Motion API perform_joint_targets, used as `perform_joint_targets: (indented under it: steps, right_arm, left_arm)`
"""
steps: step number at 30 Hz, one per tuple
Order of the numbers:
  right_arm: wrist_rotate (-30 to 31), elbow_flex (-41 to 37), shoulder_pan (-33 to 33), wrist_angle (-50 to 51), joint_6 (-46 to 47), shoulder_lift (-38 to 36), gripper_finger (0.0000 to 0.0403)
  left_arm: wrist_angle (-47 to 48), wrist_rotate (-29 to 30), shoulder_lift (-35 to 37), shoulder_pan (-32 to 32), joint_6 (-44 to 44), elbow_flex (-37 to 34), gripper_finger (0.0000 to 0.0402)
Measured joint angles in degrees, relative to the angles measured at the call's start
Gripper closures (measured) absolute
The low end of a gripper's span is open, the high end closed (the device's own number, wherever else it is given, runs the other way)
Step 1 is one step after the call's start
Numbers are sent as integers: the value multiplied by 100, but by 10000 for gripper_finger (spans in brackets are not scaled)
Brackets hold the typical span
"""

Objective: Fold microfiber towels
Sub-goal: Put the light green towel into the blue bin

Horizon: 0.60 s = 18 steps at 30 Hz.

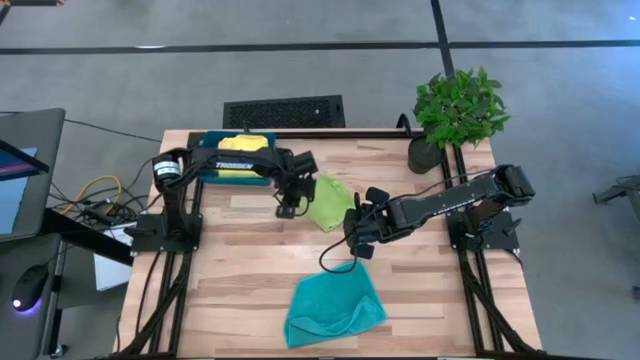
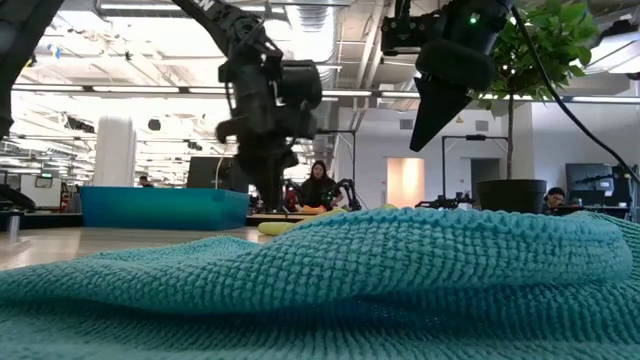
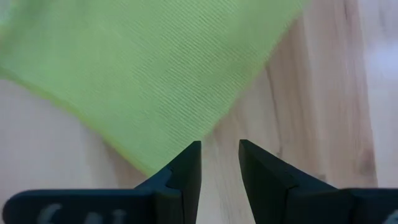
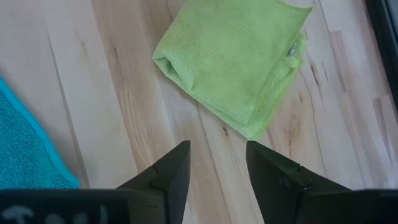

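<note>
A lime green towel (image 1: 330,203) lies folded and flat on the wooden table's middle; it also shows in the right wrist view (image 4: 233,62) and the left wrist view (image 3: 143,74). A teal towel (image 1: 335,308) lies rumpled near the front edge and fills the low view's foreground (image 2: 320,290). My left gripper (image 1: 290,205) points down just left of the green towel, open by a narrow gap (image 3: 219,149), one fingertip at the towel's edge. My right gripper (image 1: 358,240) hangs open and empty (image 4: 217,152) above the bare table between the two towels.
A dark-teal tray (image 1: 205,165) at the back left holds yellow cloth (image 1: 240,152). A potted plant (image 1: 455,110) stands at the back right corner. Bare wood lies left of the towels.
</note>
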State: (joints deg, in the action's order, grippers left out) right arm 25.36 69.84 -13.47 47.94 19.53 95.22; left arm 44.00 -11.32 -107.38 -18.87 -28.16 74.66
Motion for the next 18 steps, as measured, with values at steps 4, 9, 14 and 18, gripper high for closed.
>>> perform_joint_targets:
  steps: [4, 9, 14, 18]
  right_arm:
    - [0, 0, 0, 0, -20, 0, 223]
    - [0, 0, 0, 0, -44, 0, 223]
    - [0, 0, 0, 0, -44, 0, 223]
    - [0, 0, 0, 0, -44, 0, 223]
  left_arm:
    - [-381, 461, -6, 92, -153, -419, 302]
    - [-1212, 1109, -6, 295, -472, -747, 302]
    - [-1399, 1515, -6, 450, -618, -748, 302]
    - [-1407, 1737, -26, 509, -677, -748, 302]
